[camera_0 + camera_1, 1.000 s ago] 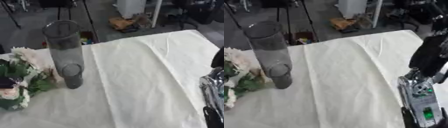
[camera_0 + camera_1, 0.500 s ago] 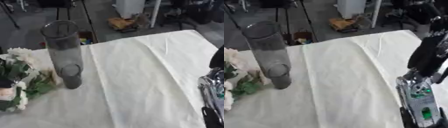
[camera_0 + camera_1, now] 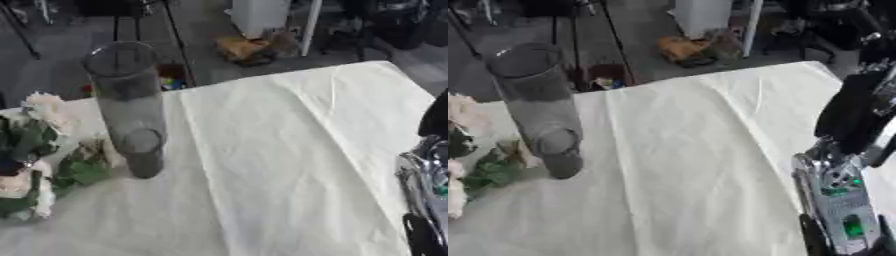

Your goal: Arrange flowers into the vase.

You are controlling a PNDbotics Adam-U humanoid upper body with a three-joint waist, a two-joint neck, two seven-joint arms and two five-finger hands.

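Observation:
A tall clear glass vase stands upright at the left of the table on a cream cloth. Left of it is a bunch of white and pale pink flowers with green leaves, pressed close to the vase's lower part. A dark part of my left hand shows among the stems, curled on the bunch. My right arm comes down the right edge, a black forearm above a silver hand with green lights. The dark fingers of my right hand show at the bottom right corner.
The table's far edge runs from upper left to upper right. Beyond it are a grey floor, stand legs, a white cabinet and a brown heap. The cloth between the vase and my right arm lies wrinkled and bare.
The bunch of flowers has shifted slightly to the left and back beside the vase. The vase and my right arm have stayed where they were.

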